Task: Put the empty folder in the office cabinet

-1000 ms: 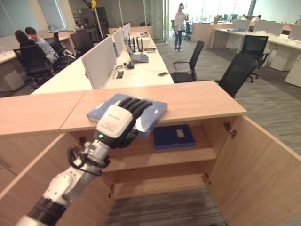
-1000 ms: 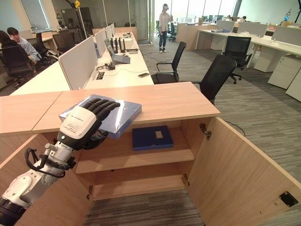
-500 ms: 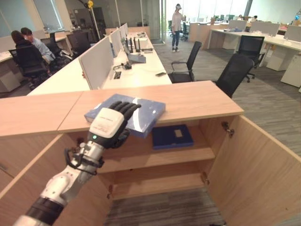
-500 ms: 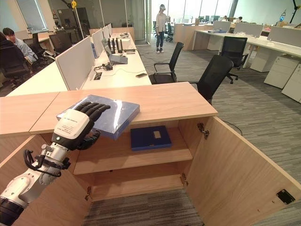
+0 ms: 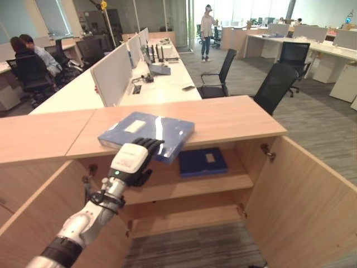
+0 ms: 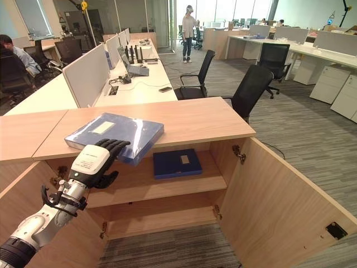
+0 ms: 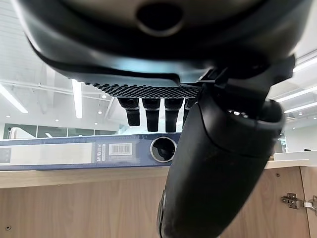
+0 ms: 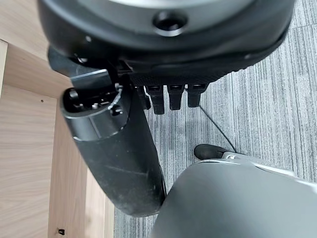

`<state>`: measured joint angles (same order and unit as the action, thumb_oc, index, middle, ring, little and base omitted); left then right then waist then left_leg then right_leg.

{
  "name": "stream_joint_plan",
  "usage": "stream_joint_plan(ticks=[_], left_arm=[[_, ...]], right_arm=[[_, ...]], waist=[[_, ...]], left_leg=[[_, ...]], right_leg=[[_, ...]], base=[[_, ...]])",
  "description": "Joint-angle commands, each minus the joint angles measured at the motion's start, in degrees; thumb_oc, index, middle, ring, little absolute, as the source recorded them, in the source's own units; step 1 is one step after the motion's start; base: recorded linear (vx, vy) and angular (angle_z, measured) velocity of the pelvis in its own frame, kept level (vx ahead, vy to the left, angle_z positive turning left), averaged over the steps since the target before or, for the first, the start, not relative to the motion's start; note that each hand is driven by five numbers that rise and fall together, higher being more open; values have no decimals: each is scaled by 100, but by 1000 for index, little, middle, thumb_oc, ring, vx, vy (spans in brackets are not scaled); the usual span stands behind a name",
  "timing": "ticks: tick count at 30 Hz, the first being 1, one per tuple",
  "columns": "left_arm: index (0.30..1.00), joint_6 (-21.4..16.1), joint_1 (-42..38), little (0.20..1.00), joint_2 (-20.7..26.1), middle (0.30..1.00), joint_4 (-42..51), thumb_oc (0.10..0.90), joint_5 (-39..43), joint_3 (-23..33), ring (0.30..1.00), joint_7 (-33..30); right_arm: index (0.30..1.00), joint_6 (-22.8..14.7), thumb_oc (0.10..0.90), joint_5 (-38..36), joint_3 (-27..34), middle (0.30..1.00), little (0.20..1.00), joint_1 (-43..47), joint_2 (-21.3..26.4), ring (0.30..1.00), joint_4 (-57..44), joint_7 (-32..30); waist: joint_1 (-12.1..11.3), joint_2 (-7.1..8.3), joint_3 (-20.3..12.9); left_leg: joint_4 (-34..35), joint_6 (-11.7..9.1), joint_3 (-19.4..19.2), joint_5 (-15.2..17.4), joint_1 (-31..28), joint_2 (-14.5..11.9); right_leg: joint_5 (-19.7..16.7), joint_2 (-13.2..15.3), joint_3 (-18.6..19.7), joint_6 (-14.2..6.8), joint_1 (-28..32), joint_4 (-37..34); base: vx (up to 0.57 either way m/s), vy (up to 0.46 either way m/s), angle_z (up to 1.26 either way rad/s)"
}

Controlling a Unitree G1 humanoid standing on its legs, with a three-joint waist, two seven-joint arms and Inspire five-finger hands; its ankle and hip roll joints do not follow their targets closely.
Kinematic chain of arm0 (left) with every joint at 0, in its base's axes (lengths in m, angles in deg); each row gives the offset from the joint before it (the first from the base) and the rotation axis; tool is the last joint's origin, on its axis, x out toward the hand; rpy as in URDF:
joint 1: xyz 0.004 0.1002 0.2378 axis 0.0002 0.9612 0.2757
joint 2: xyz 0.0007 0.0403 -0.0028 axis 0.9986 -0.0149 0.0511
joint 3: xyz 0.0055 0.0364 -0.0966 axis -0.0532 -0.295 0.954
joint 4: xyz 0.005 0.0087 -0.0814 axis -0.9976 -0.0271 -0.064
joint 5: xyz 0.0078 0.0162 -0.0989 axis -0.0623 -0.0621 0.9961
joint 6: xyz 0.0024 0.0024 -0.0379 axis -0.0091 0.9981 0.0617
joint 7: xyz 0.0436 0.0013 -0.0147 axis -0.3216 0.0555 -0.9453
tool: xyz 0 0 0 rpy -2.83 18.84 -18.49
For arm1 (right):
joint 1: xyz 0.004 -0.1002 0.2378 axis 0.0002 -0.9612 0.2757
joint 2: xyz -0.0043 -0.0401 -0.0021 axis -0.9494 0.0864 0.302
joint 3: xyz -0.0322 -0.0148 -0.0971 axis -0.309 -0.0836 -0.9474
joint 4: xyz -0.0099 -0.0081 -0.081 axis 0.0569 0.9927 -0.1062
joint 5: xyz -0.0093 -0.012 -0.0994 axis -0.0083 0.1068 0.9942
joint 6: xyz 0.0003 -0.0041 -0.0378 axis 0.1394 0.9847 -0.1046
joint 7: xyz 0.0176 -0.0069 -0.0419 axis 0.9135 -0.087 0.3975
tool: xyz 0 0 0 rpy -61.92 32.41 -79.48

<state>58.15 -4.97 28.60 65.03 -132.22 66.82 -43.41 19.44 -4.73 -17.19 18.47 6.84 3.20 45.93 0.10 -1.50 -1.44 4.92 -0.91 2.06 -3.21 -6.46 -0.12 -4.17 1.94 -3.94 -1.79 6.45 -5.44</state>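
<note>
Lying flat at centre frame on the light wooden cabinet top (image 5: 234, 117), the blue plastic-wrapped folder (image 5: 148, 133) overhangs the front edge, its white spine label and barcode clearly visible from the left wrist. The left hand (image 5: 131, 161) sits just below it, fingers loosely extended and apparently holding nothing. The right hand (image 8: 168, 74) hangs relaxed over grey carpet (image 8: 277, 99). A dark blue binder (image 6: 177, 163) lies on the open cabinet's shelf (image 6: 167, 181).
</note>
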Motion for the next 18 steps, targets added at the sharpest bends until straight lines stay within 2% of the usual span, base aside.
stream_joint_plan(ticks=[1, 18], left_arm=[[900, 128, -1310, 900, -26, 900, -201, 800, 132, 249, 900, -310], [900, 602, -2149, 900, -343, 900, -1623, 800, -76, -423, 900, -508]], right_arm=[[900, -84, 800, 55, -167, 900, 900, 275, 27, 900, 152, -29], [900, -77, 800, 81, -250, 900, 900, 306, 78, 900, 160, -71]], waist=[[140, 218, -65], [270, 218, -96]], left_leg=[[8, -26, 19, 741, -229, 166], [8, -31, -68, 758, -244, 146]], right_leg=[[687, 50, -66, -353, 351, 44], [689, 38, 11, -370, 331, 44]], base=[[-9, -1, -7], [-1, -1, -1]])
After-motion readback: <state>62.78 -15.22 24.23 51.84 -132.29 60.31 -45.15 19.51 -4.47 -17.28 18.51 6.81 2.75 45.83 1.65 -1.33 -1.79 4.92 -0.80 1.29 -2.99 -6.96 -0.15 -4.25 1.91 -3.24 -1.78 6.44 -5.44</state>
